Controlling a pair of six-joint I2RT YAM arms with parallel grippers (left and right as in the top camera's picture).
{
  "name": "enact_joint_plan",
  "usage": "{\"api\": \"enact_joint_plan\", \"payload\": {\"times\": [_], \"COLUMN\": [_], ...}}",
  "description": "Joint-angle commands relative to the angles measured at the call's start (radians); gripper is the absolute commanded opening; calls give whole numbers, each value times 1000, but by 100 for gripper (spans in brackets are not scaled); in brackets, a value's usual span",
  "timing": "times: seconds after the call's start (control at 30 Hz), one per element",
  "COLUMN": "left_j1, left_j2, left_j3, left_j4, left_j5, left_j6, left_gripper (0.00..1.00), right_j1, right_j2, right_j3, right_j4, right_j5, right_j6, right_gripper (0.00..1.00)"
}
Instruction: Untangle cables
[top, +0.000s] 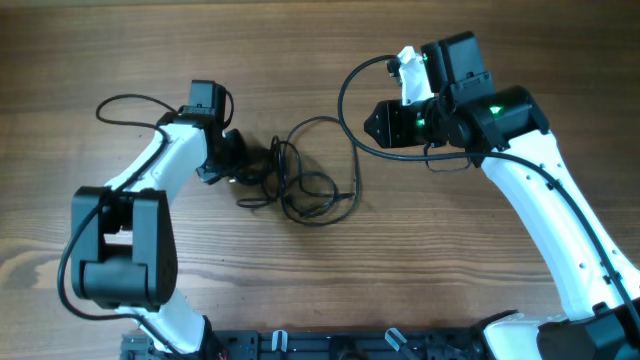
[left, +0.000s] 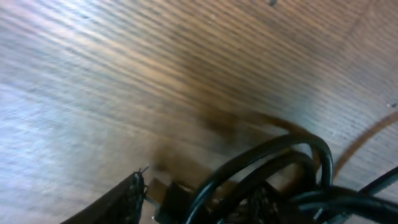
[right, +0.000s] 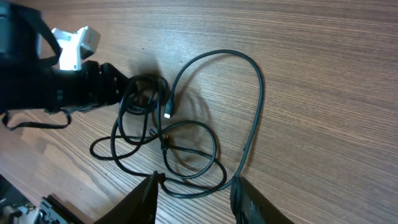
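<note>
The cables (top: 352, 185) are thin black cords lying in tangled loops on the wooden table's middle. My left gripper (top: 238, 162) is at the tangle's left end. In the left wrist view its fingers (left: 199, 193) are closing on a bunch of cords (left: 292, 142) and a small plug between them, blurred. In the right wrist view the cables (right: 260, 87) spread out below, with one large loop to the right, and the left gripper (right: 106, 87) is at their left end. My right gripper (top: 370, 120) hovers open above the tangle's right side, its fingers (right: 196, 186) apart and empty.
Thicker black arm wires (top: 120, 103) (top: 345, 90) loop beside the left arm and the right arm. A black rail (top: 300, 345) runs along the table's front edge. The arm bases stand at the front left and front right.
</note>
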Motion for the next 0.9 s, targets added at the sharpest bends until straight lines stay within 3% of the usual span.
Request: {"api": "enact_joint_plan", "payload": {"times": [0.0, 0.17, 0.3, 0.5, 0.63, 0.87], "left_j1": [-8, -8, -8, -8, -8, -3], "left_j2": [17, 16, -10, -168, -292, -355], "left_j3": [1, 2, 2, 2, 2, 2], "left_j4": [32, 61, 71, 78, 71, 74], "left_j5": [19, 21, 84, 376, 578, 854], "left_j6": [10, 19, 20, 71, 72, 72], "left_gripper": [35, 4, 4, 4, 4, 4], "right_j1": [2, 2, 7, 67, 151, 190], "right_j2": [9, 9, 9, 9, 13, 70], "right_j3": [5, 5, 5, 5, 5, 5], "right_j4": [3, 4, 33, 143, 219, 249], "right_j5": [14, 1, -108, -306, -255, -213], "right_j6": [-9, -9, -53, -90, 26, 55], "right_gripper": [40, 41, 44, 45, 43, 39]}}
